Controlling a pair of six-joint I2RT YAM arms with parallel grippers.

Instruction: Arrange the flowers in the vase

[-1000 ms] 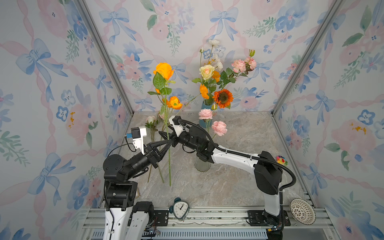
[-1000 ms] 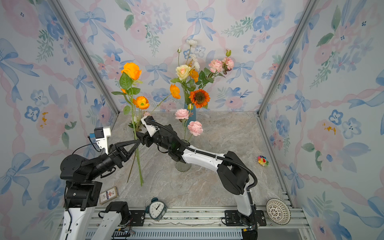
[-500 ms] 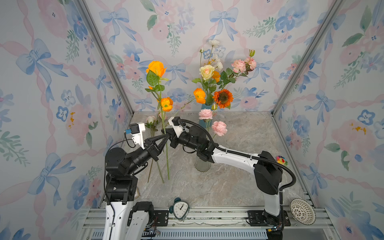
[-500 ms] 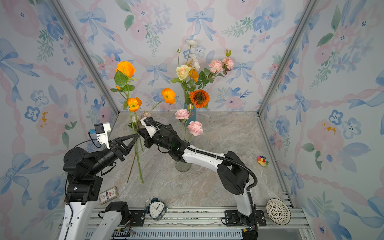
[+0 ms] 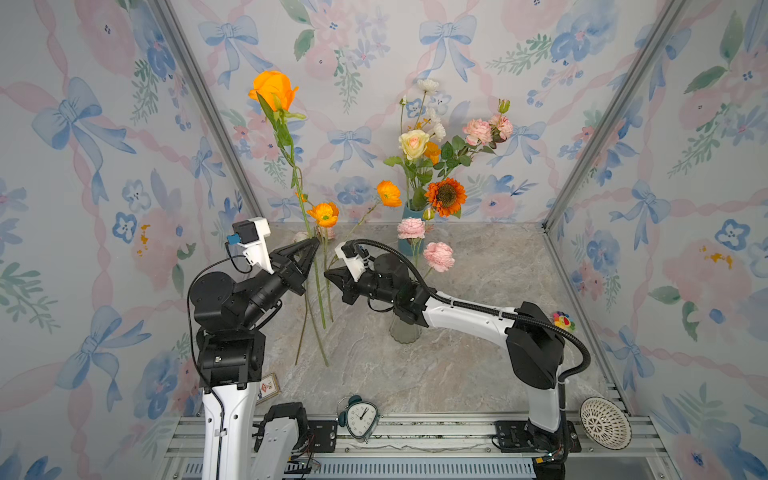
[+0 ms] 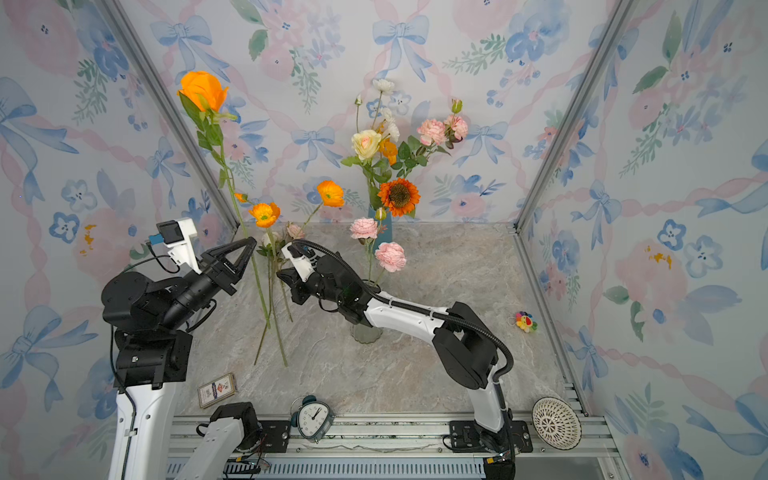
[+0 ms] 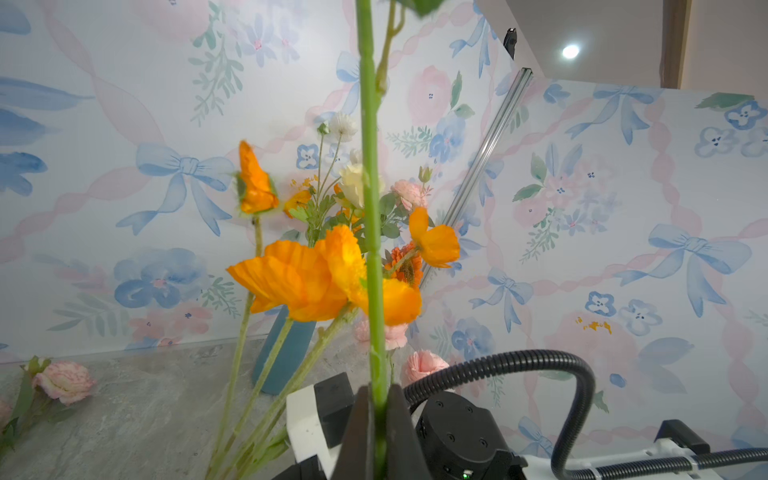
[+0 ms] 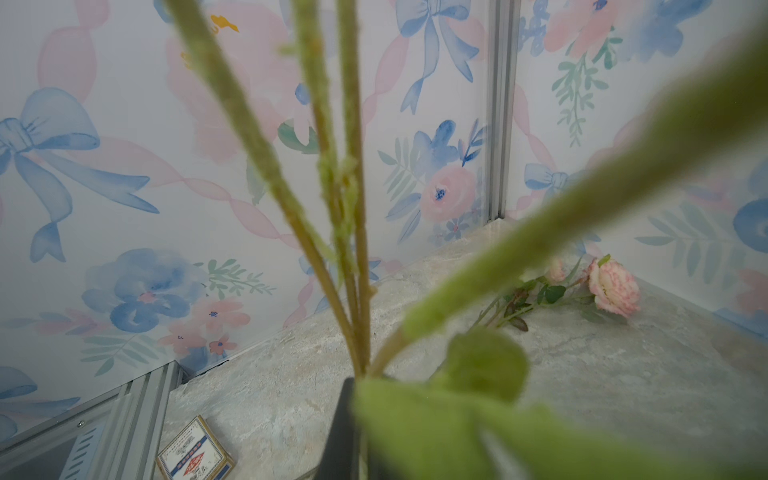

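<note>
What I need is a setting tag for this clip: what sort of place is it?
Probably a staged robot test booth, not a real room: floral wallpaper panels framed by aluminium posts, a marble-look tabletop, and a metal mounting rail along its front edge.

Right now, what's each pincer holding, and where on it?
Left pincer clamps the tall orange rose on its bare lower stem. Right pincer clamps the orange poppies by their bunched stems, below the blooms.

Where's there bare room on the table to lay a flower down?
Bare: the right side of the table, between glass vase and toy, and the front strip between that vase and the clock. Crowded: left-centre, where left gripper and right gripper clamp stems, and back middle around the blue vase.
</note>
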